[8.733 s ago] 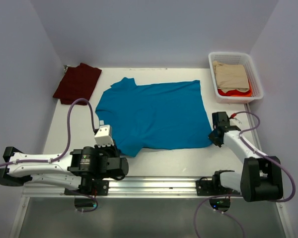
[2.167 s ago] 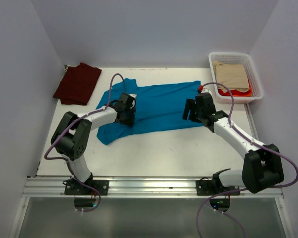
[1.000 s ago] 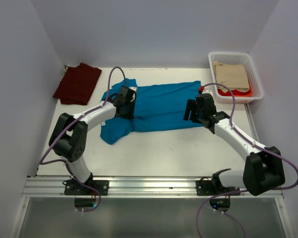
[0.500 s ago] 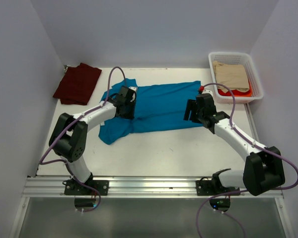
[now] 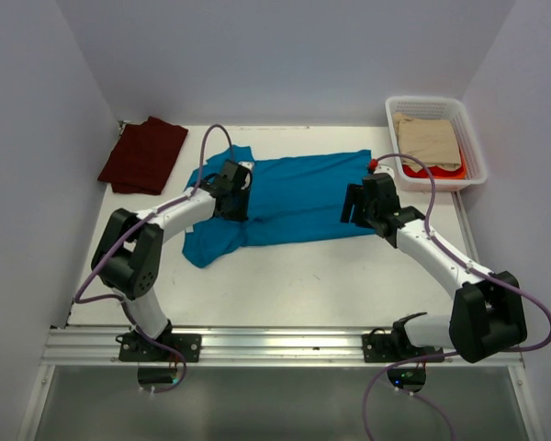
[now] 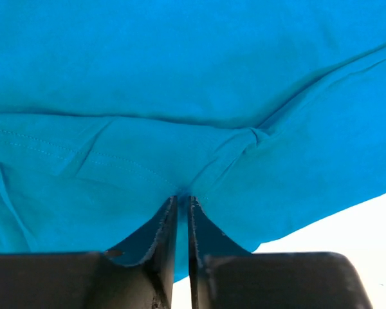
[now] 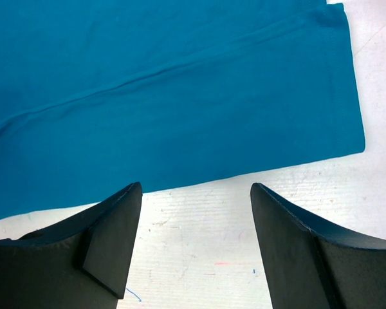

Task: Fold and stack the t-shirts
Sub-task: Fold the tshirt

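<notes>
The teal-blue t-shirt lies folded lengthwise into a narrower band at the table's middle, with one sleeve trailing toward the front left. My left gripper sits on its left part, shut on a pinched ridge of the teal cloth. My right gripper hovers open over the shirt's right front edge; bare table shows between its fingers. The dark maroon t-shirt lies folded at the back left corner.
A white basket at the back right holds a beige cloth over something red. Grey walls close in the left, back and right. A metal rail runs along the near edge.
Several seconds back the teal shirt lay spread wide and both arms were drawn in near the rail. Now it is folded narrower and both arms reach over it. In the last second, hardly anything moved.
</notes>
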`<action>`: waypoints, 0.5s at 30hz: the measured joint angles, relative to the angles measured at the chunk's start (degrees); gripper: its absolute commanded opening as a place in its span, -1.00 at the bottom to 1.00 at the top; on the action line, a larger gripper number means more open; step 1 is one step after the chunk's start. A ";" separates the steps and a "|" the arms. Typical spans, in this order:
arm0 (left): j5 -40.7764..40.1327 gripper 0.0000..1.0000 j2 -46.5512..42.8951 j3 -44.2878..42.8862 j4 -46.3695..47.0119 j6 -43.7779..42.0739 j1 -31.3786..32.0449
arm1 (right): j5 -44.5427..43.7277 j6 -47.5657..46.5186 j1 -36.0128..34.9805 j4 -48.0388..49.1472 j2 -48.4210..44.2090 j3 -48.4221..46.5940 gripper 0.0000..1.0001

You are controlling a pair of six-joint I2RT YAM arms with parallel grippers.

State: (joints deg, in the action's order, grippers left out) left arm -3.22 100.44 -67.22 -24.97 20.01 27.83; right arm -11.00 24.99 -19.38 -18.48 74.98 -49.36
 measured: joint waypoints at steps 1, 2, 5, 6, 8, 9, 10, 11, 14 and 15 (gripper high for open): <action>0.00 -0.80 0.07 0.00 0.04 -0.07 0.00 | -0.02 -0.02 0.00 0.00 0.00 0.00 0.44; 0.00 -0.81 0.17 0.00 0.04 -0.09 0.00 | -0.04 -0.02 0.00 0.00 0.00 0.00 0.44; 0.02 -0.73 0.76 0.00 0.04 -0.09 -0.02 | -0.04 -0.02 0.02 0.00 0.00 0.00 0.44; 0.00 -0.67 1.03 0.00 0.04 -0.09 -0.02 | -0.02 0.00 0.07 0.00 0.00 0.02 0.44; 0.02 -0.48 1.51 0.02 0.02 -0.07 -0.02 | -0.04 -0.02 0.17 0.00 0.00 0.04 0.44; 0.02 -0.43 1.62 0.09 0.00 -0.07 0.00 | -0.04 -0.02 0.26 0.02 0.00 0.04 0.44; 0.02 -0.40 1.62 0.17 0.02 0.00 -0.02 | -0.04 -0.02 0.31 0.02 -0.02 0.11 0.43; 0.02 -0.37 1.62 0.28 0.00 -0.07 -0.02 | -0.07 -0.02 0.33 -0.02 -0.02 0.17 0.44; 0.07 -0.35 1.62 0.50 0.02 -0.04 -0.02 | -0.07 -0.02 0.39 -0.02 -0.02 0.22 0.43; 0.07 -0.43 1.62 0.52 0.02 -0.04 -0.02 | -0.07 -0.02 0.39 -0.02 -0.02 0.22 0.43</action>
State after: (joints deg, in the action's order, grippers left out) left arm -3.16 102.06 -66.70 -24.95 19.97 27.81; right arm -11.07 24.97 -18.98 -18.50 74.96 -49.15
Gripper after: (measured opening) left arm 0.325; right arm 0.719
